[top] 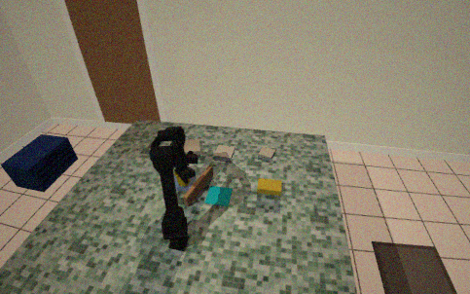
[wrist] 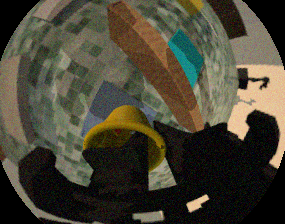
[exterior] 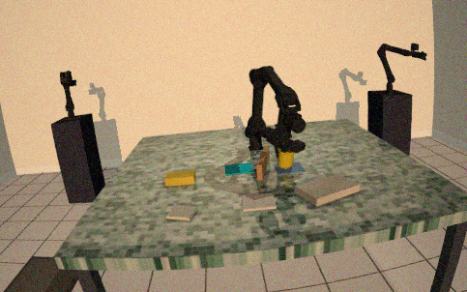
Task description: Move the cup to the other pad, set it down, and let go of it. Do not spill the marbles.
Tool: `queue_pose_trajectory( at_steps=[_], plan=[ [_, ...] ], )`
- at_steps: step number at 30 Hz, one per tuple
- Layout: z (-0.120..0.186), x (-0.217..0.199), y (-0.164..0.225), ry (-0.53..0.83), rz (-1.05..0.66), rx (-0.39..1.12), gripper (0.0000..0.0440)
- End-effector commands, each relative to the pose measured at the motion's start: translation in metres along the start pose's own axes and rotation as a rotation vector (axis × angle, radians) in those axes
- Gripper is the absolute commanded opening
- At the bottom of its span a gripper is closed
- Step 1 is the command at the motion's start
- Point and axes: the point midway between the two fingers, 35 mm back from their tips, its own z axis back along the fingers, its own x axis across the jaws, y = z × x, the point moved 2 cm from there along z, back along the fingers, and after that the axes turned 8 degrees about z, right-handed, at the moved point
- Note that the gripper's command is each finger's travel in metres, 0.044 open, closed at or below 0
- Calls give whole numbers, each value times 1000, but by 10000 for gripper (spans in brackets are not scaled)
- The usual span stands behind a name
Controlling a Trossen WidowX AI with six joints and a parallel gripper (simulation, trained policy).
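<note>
The yellow cup (top: 181,179) (exterior: 285,159) (wrist: 129,117) stands upright on the blue pad (exterior: 299,167) (wrist: 111,99), partly hidden by the gripper. A bit of red shows inside it in the wrist view; the other contents are hidden. My gripper (exterior: 290,147) (wrist: 149,124) is low at the cup's rim and shut on its wall, one finger apparently over the cup's opening and the other outside. The teal pad (top: 218,196) (exterior: 235,168) (wrist: 188,57) lies on the far side of the brown barrier, with nothing on it.
The brown upright barrier (top: 198,186) (exterior: 262,164) (wrist: 158,65) stands between the two pads, close to the gripper. A yellow block (top: 270,187) (exterior: 180,178) lies beyond the teal pad. Three flat pale blocks, the largest (exterior: 328,189) nearest the blue pad, lie on the table.
</note>
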Motion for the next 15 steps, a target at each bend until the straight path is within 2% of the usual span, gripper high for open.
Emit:
queue_pose_trajectory(
  at_steps=[1, 15],
  plan=[
    [10, -8, 1, -10, -25, -3, 0],
    [49, -35, -3, -72, -140, -20, 1]
  ],
)
